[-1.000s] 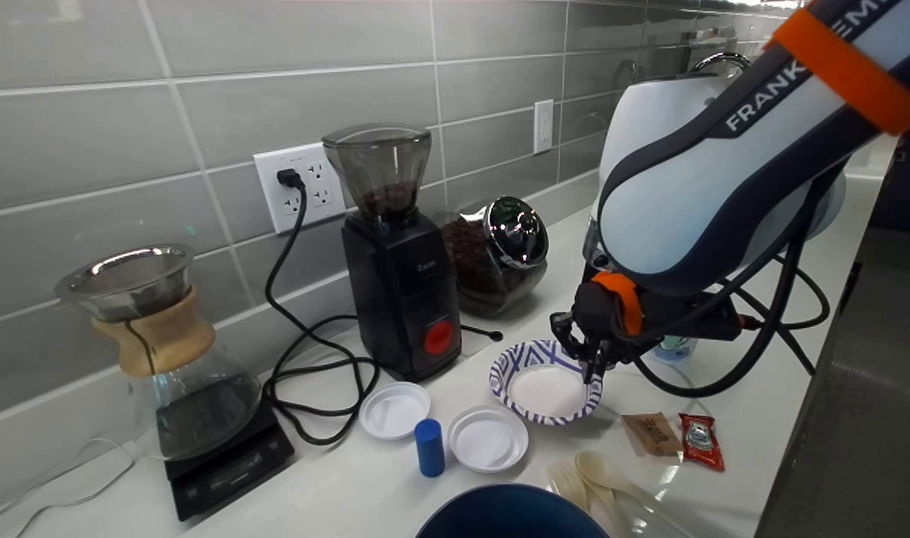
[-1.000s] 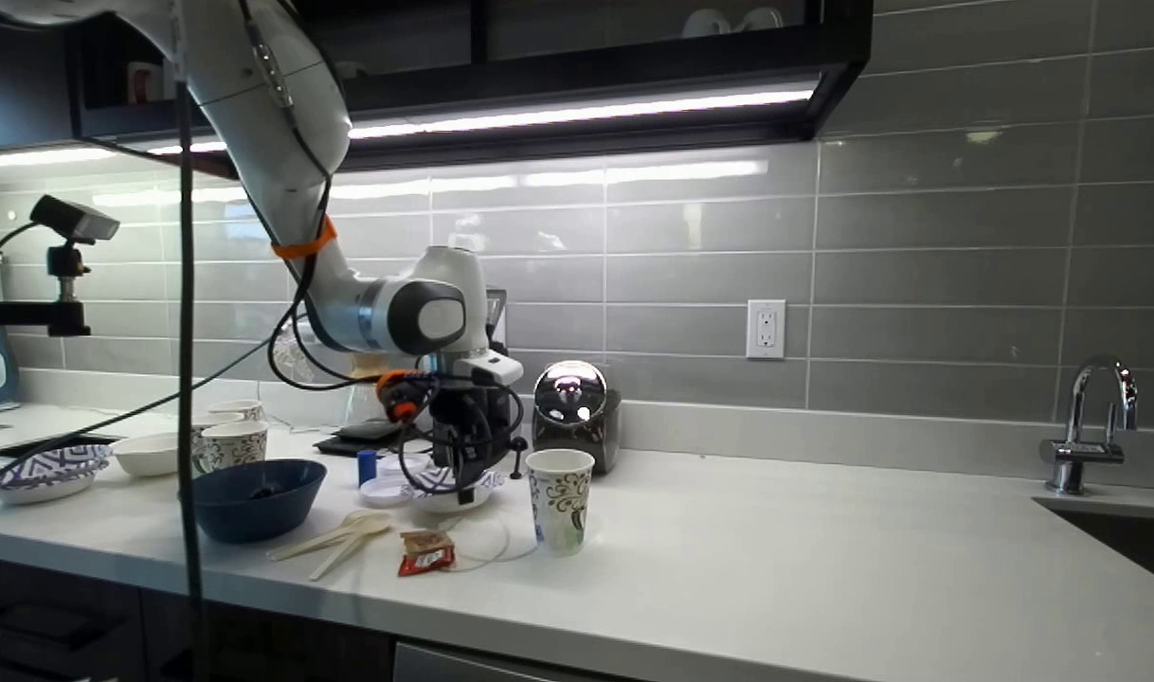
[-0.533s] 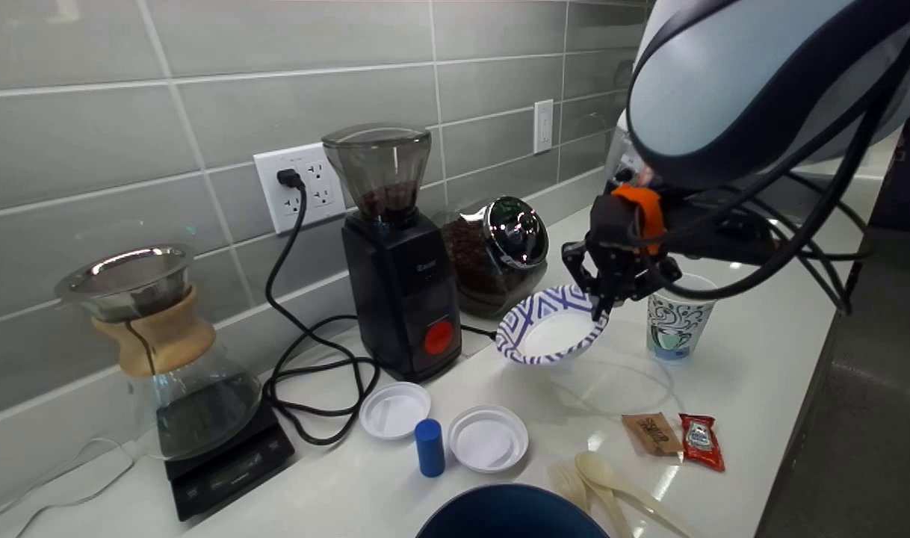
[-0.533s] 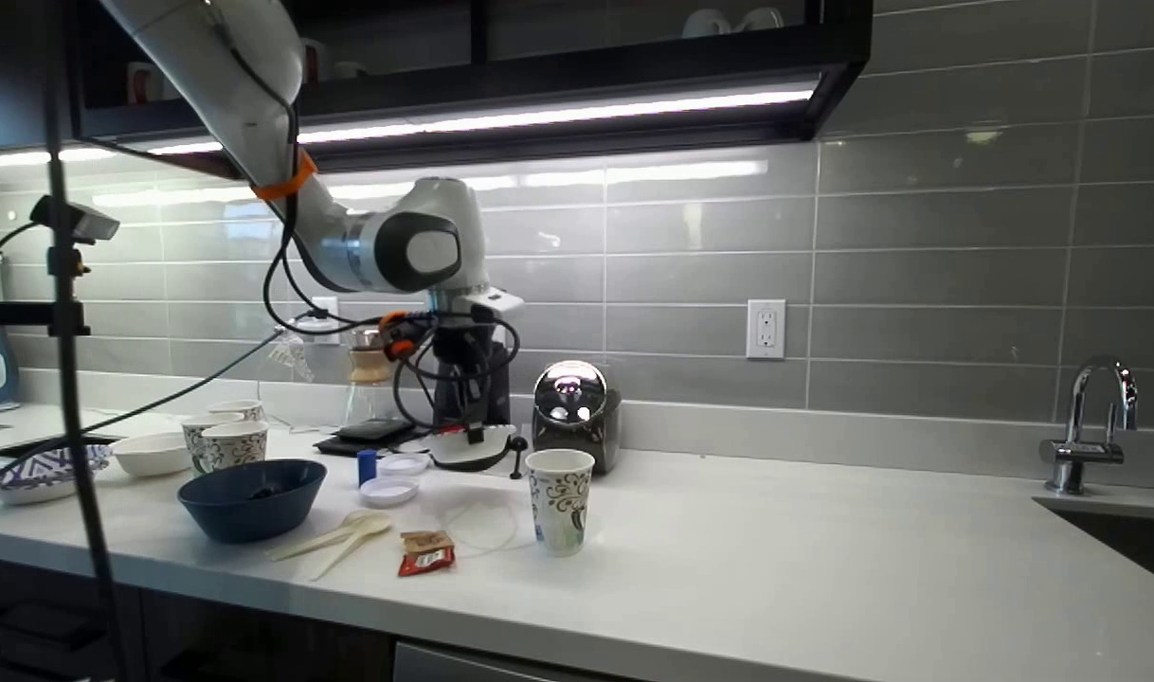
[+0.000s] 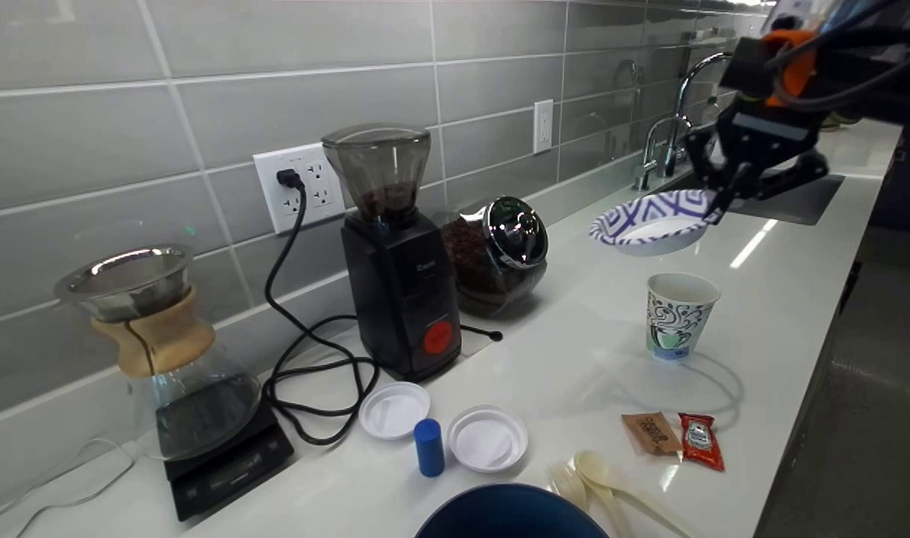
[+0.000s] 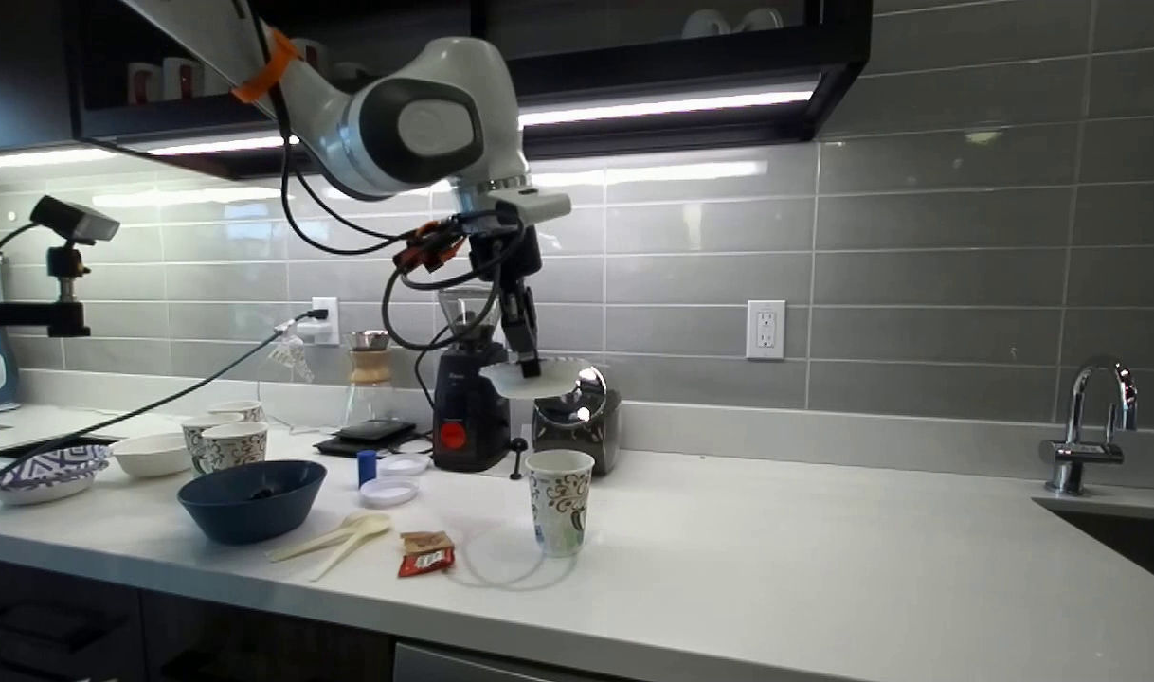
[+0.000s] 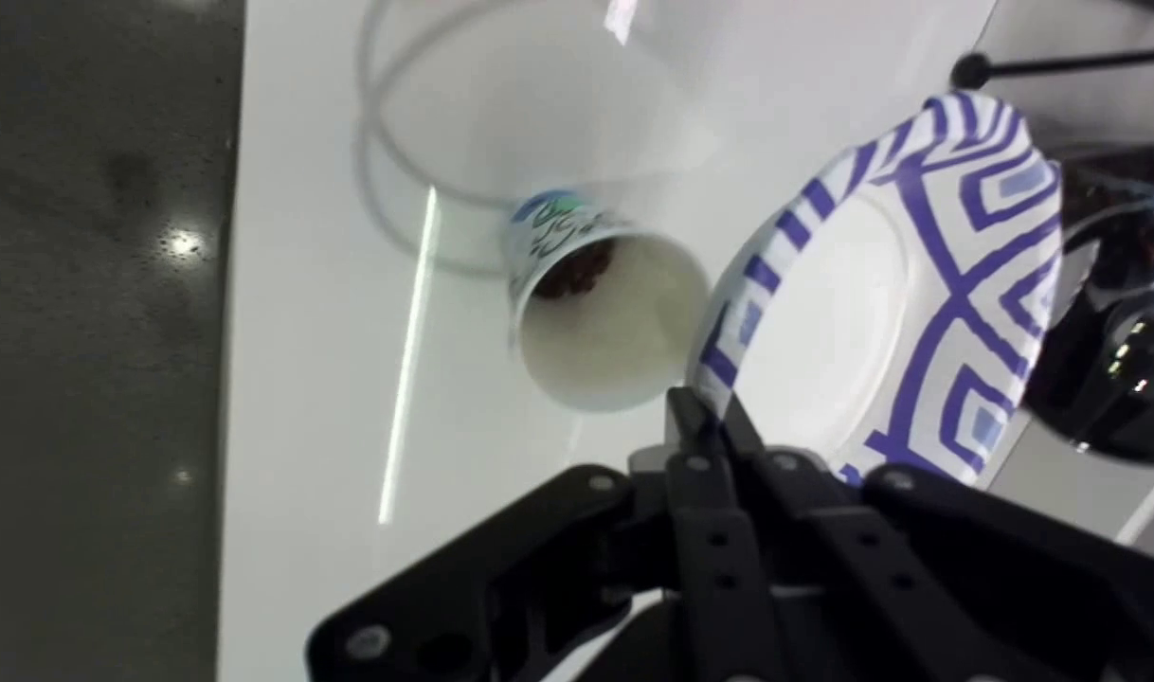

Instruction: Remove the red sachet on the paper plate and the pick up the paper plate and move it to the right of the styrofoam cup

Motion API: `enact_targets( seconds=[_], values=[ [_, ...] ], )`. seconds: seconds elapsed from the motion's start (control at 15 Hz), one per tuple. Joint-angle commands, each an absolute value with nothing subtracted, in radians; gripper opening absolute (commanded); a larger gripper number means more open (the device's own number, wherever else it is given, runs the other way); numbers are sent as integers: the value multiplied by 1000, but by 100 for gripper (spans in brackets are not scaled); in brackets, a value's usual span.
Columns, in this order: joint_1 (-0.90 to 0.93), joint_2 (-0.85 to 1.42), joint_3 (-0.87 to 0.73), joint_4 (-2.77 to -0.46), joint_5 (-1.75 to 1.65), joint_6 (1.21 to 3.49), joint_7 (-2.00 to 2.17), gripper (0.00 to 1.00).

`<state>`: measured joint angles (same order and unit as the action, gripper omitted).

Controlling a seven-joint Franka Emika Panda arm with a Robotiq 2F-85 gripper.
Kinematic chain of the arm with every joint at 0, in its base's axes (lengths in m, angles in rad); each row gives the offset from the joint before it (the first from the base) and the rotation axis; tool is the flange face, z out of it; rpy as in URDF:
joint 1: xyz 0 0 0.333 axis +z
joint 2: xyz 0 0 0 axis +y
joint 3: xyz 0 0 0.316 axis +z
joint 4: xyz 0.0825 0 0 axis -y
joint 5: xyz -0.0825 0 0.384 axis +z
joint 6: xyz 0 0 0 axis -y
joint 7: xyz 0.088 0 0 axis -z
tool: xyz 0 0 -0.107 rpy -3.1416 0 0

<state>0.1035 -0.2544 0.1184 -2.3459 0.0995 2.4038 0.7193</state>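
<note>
The paper plate (image 5: pixel 621 222) with its blue-and-white rim hangs in the air, slightly tilted, in both exterior views (image 6: pixel 506 382). My gripper (image 5: pixel 716 208) is shut on its rim, as the wrist view shows with the fingertips (image 7: pixel 716 415) pinching the plate edge (image 7: pixel 961 294). The styrofoam cup (image 5: pixel 678 321) stands upright on the counter (image 6: pixel 560 502), below the plate's height. In the wrist view the cup (image 7: pixel 558 227) appears beside the plate, its open mouth facing the camera. The red sachet (image 5: pixel 700 442) lies flat on the counter beside the tan packet (image 5: pixel 653 433).
A coffee grinder (image 5: pixel 403 291) and bean jar (image 5: pixel 496 258) stand by the wall. A blue bowl (image 6: pixel 252 500), plastic utensils (image 6: pixel 335 540) and two white discs (image 5: pixel 488 439) are on the counter. A dark cabinet (image 6: pixel 672 71) hangs above. A sink faucet (image 6: pixel 1074 426) stands at the far end.
My gripper has lifted the plate off the counter beside the white discs. It has carried it upward and toward the sink end, not yet past the cup. Cup and sachet have not moved.
</note>
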Motion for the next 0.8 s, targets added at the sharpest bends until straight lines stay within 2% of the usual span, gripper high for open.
enact_targets(
  seconds=[0.0,0.07,0.53,0.73],
  values=[
    [11,-360,67,-2423,137,2396,753,1],
    [27,-300,98,-2369,110,2389,721,3],
    [-6,-339,78,-2405,119,2389,736,1],
    [-51,-238,115,-2323,92,2458,921,1]
  ],
)
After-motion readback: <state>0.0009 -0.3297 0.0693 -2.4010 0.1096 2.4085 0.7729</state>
